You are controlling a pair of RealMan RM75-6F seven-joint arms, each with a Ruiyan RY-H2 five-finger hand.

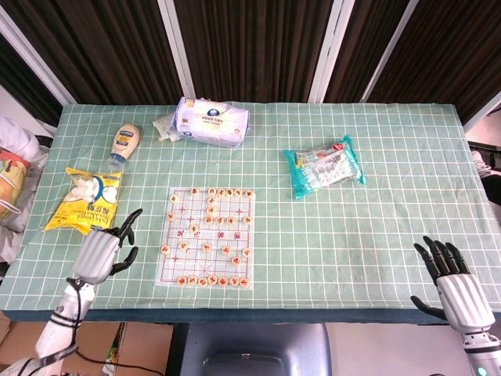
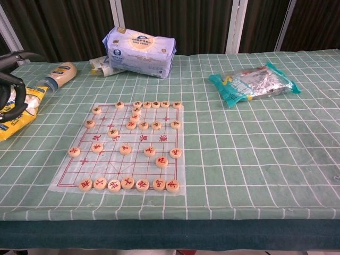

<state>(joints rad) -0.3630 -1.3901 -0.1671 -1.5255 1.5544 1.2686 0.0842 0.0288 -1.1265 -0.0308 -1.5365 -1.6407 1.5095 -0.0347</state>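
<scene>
The left hand (image 1: pixel 100 251) hovers over the green checked table (image 1: pixel 376 227), fingers spread and holding nothing, between the yellow snack bag (image 1: pixel 86 202) and the chess board (image 1: pixel 208 236) (round wooden pieces sit on its grid). The right hand (image 1: pixel 458 286) hangs past the table's near right edge, fingers apart, empty. A teal packet (image 1: pixel 324 165), tissue pack (image 1: pixel 211 121) and mayonnaise bottle (image 1: pixel 123 142) lie farther back.
</scene>
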